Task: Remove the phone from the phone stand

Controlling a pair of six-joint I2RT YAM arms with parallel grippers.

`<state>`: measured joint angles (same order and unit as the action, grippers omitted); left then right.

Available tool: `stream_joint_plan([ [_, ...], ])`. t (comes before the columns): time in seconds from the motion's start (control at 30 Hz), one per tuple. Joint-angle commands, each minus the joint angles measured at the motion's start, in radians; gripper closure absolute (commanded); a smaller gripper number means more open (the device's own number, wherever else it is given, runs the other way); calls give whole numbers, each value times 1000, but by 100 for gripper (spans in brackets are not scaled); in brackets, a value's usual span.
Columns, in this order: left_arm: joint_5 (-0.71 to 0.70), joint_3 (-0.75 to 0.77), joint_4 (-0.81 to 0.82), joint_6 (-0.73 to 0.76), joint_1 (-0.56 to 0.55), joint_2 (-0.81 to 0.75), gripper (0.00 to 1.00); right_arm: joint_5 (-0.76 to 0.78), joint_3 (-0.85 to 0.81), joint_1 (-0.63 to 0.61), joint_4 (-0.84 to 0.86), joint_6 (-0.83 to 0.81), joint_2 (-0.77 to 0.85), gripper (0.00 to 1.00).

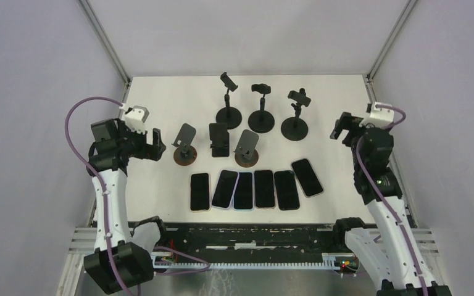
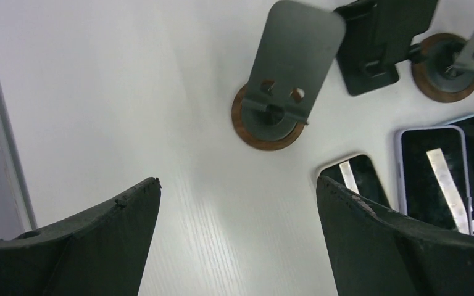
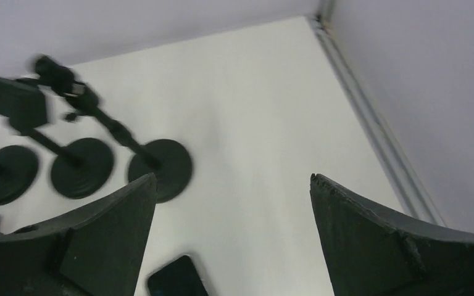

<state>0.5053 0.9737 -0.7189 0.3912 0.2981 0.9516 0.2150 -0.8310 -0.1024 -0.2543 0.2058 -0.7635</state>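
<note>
Left gripper (image 2: pixel 237 185): spread wide, holds nothing. Hangs over bare board just left of the grey plate stand (image 2: pixel 296 49).
Right gripper (image 3: pixel 231 179): likewise released and empty, up toward the right rear corner, near the tall clamp stands (image 1: pixel 260 120).

Phones (image 1: pixel 264 189): six, flat on the table in a close-packed row at the near side, screens dark, rightmost one skewed. None visible on either grey plate stand or in any clamp. Dark middle stand (image 1: pixel 218 137): occupied or not, cannot tell. Judged: plenty left to lift.

Risks, as judged:
- Left arm swept inward low: likely to clip the grey plate stand. Looks light, so apt to tip or skid onto the row just in front.
- Right arm swung toward centre: liable to catch a clamp stand's stem. Top-heavy, likely to topple into its neighbours.
- Flat phone pinched from above: glossy glass on smooth board, apt to slide rather than rise and to shove the one beside it.
- Purple cable (image 1: pixel 68 126): looping wide off the left arm, liable to snag.

Surface: white table (image 1: pixel 160 92), faint wood grain, smooth, matte.
Room: pale grey-lilac walls on three sides, aluminium frame posts (image 1: pixel 103 40) at the rear corners.
</note>
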Motion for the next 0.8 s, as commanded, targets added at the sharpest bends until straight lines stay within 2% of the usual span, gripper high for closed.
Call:
stream_joint_plan([
  [0.0,40,-115,152,32,77,48,0,389,300,3,253,-29,84,2],
  [0.1,49,-224,301,-31,84,47,0,384,531,4,463,-124,135,2],
  [0.2,95,-323,466,-120,81,51,0,464,678,3,603,-55,116,2],
  [0.3,116,-422,669,-213,81,62,0,493,797,4,817,-67,58,2],
  [0.43,121,-547,945,-286,79,82,0,528,873,3,1010,-102,-108,2],
  [0.77,99,-701,1425,-377,65,247,0,597,927,3,1328,-94,-342,2],
])
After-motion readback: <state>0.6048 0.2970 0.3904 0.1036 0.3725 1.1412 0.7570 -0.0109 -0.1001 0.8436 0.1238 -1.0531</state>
